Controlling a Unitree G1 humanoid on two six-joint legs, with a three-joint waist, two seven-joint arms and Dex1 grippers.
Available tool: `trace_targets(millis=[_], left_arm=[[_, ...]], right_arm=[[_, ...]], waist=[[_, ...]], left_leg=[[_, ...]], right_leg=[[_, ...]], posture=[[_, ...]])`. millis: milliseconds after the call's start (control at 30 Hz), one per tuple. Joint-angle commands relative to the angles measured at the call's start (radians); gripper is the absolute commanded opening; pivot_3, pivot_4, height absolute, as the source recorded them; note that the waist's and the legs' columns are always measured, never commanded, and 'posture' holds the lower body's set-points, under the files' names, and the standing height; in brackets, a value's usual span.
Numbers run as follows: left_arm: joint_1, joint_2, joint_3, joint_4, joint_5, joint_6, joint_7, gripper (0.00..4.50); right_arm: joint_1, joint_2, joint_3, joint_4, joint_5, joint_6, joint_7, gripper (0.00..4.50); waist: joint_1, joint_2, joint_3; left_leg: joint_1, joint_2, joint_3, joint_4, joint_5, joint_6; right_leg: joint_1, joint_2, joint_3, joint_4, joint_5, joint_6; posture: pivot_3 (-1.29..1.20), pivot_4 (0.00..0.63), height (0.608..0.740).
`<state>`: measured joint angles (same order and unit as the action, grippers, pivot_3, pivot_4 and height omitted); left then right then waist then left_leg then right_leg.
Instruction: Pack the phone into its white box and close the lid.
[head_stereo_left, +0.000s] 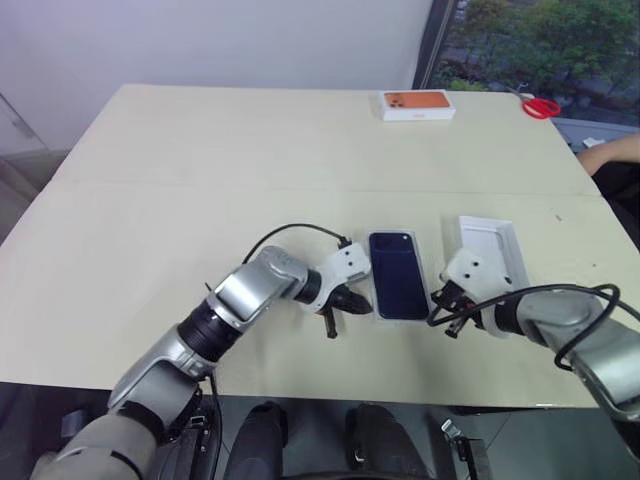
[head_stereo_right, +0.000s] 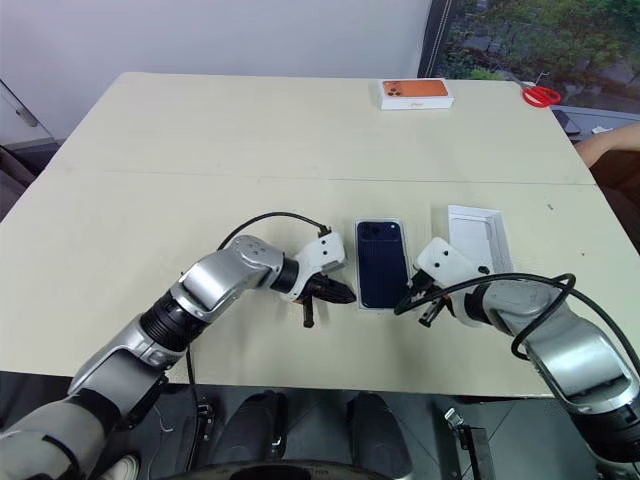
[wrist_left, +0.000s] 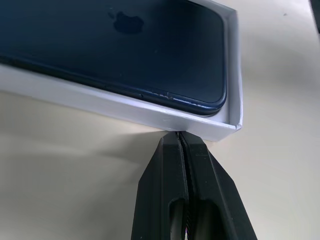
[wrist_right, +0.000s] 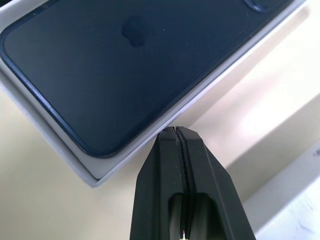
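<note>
One phone (head_stereo_left: 397, 274) lies in one white box (wrist_left: 125, 107) between two pincers: the left pincer (head_stereo_left: 352, 302) and right pincer (head_stereo_left: 441, 301), each pressed together, empty. One lid (head_stereo_left: 489, 249) rests just beyond the right pincer.

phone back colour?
Dark navy blue phone; right wrist view shows it best, lying in the white box.

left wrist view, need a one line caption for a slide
Shut left gripper at the outer wall of the white box, the phone lying inside.

A person's arm (head_stereo_left: 610, 152) is cut off by the right edge.
</note>
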<state>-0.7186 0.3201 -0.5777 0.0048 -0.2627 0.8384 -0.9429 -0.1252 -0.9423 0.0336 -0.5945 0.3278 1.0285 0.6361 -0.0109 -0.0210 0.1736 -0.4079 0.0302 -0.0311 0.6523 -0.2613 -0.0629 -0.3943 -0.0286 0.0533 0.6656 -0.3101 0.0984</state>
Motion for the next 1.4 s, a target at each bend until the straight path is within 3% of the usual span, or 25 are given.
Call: trace_targets(millis=[33, 233, 267, 333, 400, 567, 767, 1100, 1200, 1400], left_arm=[[-0.023, -0.042, 0.001, -0.002, 0.007, -0.013, 0.004, 0.06], [-0.011, -0.016, 0.051, -0.028, -0.004, 0.003, -0.012, 0.06], [0.000, -0.003, 0.074, -0.041, -0.012, 0.004, -0.011, 0.01], [0.015, 0.013, 0.109, -0.060, -0.026, 0.009, -0.007, 0.00], [0.040, 0.048, 0.175, -0.094, -0.048, 0.000, -0.005, 0.00], [0.152, 0.164, 0.322, -0.187, -0.072, -0.133, -0.031, 0.00], [0.345, 0.228, 0.439, -0.205, -0.079, -0.503, -0.135, 0.00], [0.433, 0.242, 0.508, -0.270, -0.260, -0.467, -0.213, 0.00], [0.431, 0.242, 0.506, -0.266, -0.256, -0.474, -0.204, 0.00], [0.422, 0.241, 0.504, -0.254, -0.257, -0.475, -0.197, 0.00]], right_arm=[[0.007, -0.009, -0.016, -0.038, 0.013, -0.033, 0.028, 0.00], [0.001, -0.040, -0.048, -0.032, 0.002, -0.050, 0.040, 0.00], [-0.014, -0.039, -0.078, -0.018, 0.013, -0.030, 0.038, 0.26], [-0.035, -0.034, -0.121, 0.000, 0.033, 0.004, 0.038, 0.87], [-0.056, -0.056, -0.159, 0.001, 0.057, 0.032, 0.060, 1.92], [-0.241, 0.038, -0.178, 0.090, 0.074, 0.240, -0.055, 4.44], [-0.397, 0.114, -0.137, 0.246, 0.066, 0.449, -0.140, 4.44], [-0.441, 0.157, -0.108, 0.319, 0.055, 0.583, -0.209, 4.44], [-0.444, 0.181, -0.124, 0.328, 0.064, 0.586, -0.222, 3.62], [-0.448, 0.216, -0.163, 0.346, 0.065, 0.586, -0.272, 0.54]], waist=[[0.000, 0.000, 0.000], [0.000, 0.000, 0.000], [0.000, 0.000, 0.000], [-0.003, 0.000, 0.000], [-0.005, 0.001, 0.000], [-0.006, 0.002, -0.001], [0.003, 0.003, -0.001], [-0.007, 0.004, -0.001], [-0.006, 0.004, -0.001], [-0.004, 0.004, -0.001]], left_leg=[[0.000, 0.000, 0.000, 0.000, 0.000, 0.000], [0.000, 0.000, 0.000, 0.000, 0.000, 0.000], [0.000, 0.000, 0.000, 0.000, 0.000, 0.000], [0.000, 0.000, 0.000, 0.000, 0.000, 0.000], [0.001, 0.001, 0.000, 0.000, 0.000, 0.000], [0.002, 0.002, 0.000, -0.001, 0.000, 0.000], [0.000, 0.001, 0.002, 0.000, 0.000, 0.000], [0.000, 0.001, 0.002, -0.001, 0.000, 0.001], [0.000, 0.002, 0.001, -0.001, 0.000, 0.001], [0.000, 0.002, 0.002, -0.001, 0.000, 0.001]], right_leg=[[0.000, 0.000, 0.000, 0.000, 0.000, 0.000], [0.001, 0.000, 0.000, 0.000, 0.000, 0.000], [0.000, 0.000, 0.000, 0.000, 0.000, 0.000], [0.000, 0.000, 0.000, 0.000, 0.000, 0.000], [0.000, 0.001, 0.000, 0.001, 0.000, 0.000], [0.000, 0.002, 0.001, 0.002, 0.000, 0.000], [-0.001, -0.002, 0.001, 0.000, 0.000, -0.001], [-0.001, -0.001, 0.001, 0.001, 0.000, -0.001], [-0.002, 0.000, 0.001, 0.001, 0.000, -0.001], [-0.002, 0.000, 0.001, 0.001, 0.000, -0.001]], posture=[[0.00, 0.150, 0.740], [0.00, 0.150, 0.740], [0.00, 0.150, 0.740], [0.00, 0.150, 0.740], [0.00, 0.150, 0.740], [0.00, 0.150, 0.740], [0.00, 0.150, 0.740], [0.00, 0.150, 0.740], [0.00, 0.150, 0.740], [0.00, 0.150, 0.740]])
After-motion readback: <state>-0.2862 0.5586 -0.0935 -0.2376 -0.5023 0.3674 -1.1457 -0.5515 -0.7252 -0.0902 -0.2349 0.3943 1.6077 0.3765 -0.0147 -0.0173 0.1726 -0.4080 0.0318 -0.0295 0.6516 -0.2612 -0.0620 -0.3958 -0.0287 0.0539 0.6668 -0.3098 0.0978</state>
